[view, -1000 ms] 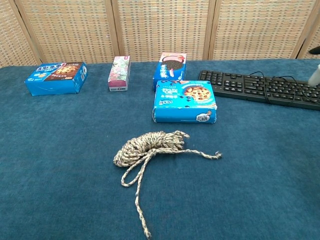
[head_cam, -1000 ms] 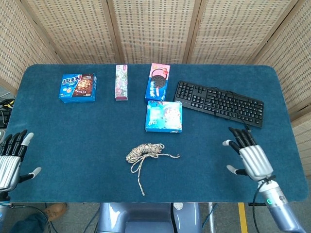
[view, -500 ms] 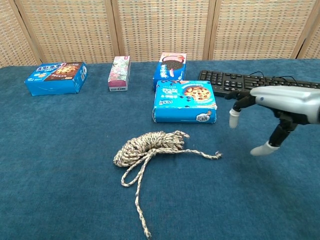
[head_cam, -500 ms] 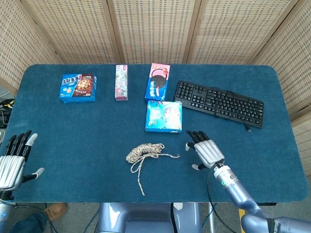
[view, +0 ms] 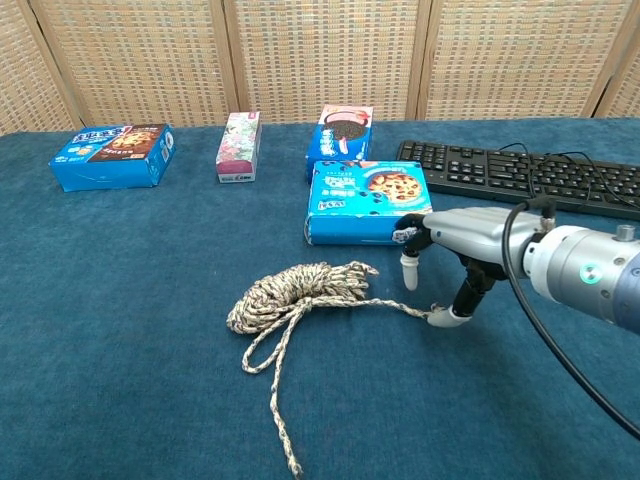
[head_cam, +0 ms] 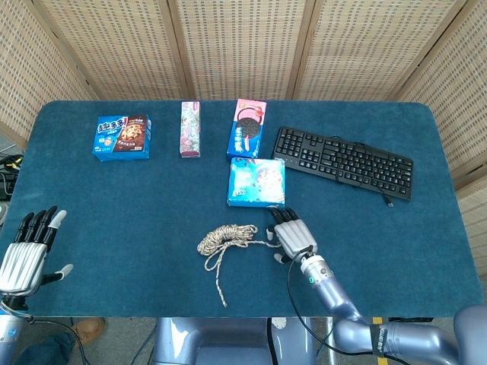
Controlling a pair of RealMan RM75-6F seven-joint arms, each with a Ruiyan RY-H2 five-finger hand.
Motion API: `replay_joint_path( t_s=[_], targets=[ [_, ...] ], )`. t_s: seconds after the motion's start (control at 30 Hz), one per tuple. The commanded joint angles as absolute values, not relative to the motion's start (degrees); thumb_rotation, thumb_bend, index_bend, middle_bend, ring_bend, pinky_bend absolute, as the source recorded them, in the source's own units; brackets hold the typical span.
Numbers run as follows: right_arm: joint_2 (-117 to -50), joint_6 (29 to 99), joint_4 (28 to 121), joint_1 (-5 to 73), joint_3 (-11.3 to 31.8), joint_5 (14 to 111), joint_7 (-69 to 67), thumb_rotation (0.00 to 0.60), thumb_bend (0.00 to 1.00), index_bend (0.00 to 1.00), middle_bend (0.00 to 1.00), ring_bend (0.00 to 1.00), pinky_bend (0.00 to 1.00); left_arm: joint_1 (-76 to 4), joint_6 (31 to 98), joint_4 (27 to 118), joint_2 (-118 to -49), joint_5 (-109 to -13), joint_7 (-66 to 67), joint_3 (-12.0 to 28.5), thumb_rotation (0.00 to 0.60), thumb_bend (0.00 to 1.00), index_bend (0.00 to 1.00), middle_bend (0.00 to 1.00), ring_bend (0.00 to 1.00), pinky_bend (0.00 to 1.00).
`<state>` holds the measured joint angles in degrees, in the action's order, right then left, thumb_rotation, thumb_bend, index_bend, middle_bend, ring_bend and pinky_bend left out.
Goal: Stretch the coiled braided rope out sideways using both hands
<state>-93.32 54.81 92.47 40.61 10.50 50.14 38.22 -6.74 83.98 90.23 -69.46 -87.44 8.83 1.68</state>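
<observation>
Left hand: the left hand (head_cam: 24,255) hovers at the far left edge of the bench (head_cam: 114,205), seen only in the head view. Its fingers (head_cam: 38,224) are spread apart and hold nothing. It is well apart from the rope.

Rope: the coiled braided rope (head_cam: 227,237) (view: 295,290) lies near the front middle of the bench, in front of the cookie box (head_cam: 256,182) (view: 370,203). The coil is bunched, with its long axis running roughly side to side. One loose tail (view: 280,420) trails toward the front edge. A second, shorter free end (view: 410,309) runs out to the right.

Right hand: the right hand (head_cam: 293,237) (view: 455,262) sits just to the right of the coil, palm down. Its fingers are parted and grip nothing. In the chest view the thumb tip touches, or very nearly touches, the end of that right-hand strand; I cannot tell which.

Key relation: the rope lies directly left of the right hand's fingers, so the right hand is by far the nearer one. The left hand has most of the bench's left half to cross before it reaches the coil.

Likely next need: the right hand probably needs to close on the rope's right end.
</observation>
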Motion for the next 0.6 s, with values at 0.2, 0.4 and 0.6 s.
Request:
replay_joint_path(
  t_s=[0.2, 0.4, 0.6],
  targets=[
    [-94.34, 55.75, 90.83, 42.04, 9.77, 46.58, 40.43, 0.600, 0.30, 0.45, 0.00, 0.00, 0.00, -6.84, 83.80, 90.33, -69.56, -87.30, 9.14, 1.61, 0.600, 0.00, 0.00, 0.00, 0.00, 0.00],
    [-94.89, 56.61, 90.19, 42.66, 9.39, 44.73, 41.26, 0.600, 0.30, 0.46, 0.00, 0.00, 0.00, -6.81, 84.00, 90.44, -69.46, -87.41, 9.01, 1.58, 0.600, 0.00, 0.00, 0.00, 0.00, 0.00],
    [-95.77, 57.53, 89.81, 43.21, 8.74, 44.63, 41.71, 0.600, 0.31, 0.48, 0.00, 0.00, 0.00, -6.81, 84.04, 90.40, -69.49, -87.48, 9.05, 1.50, 0.600, 0.00, 0.00, 0.00, 0.00, 0.00]
  ],
)
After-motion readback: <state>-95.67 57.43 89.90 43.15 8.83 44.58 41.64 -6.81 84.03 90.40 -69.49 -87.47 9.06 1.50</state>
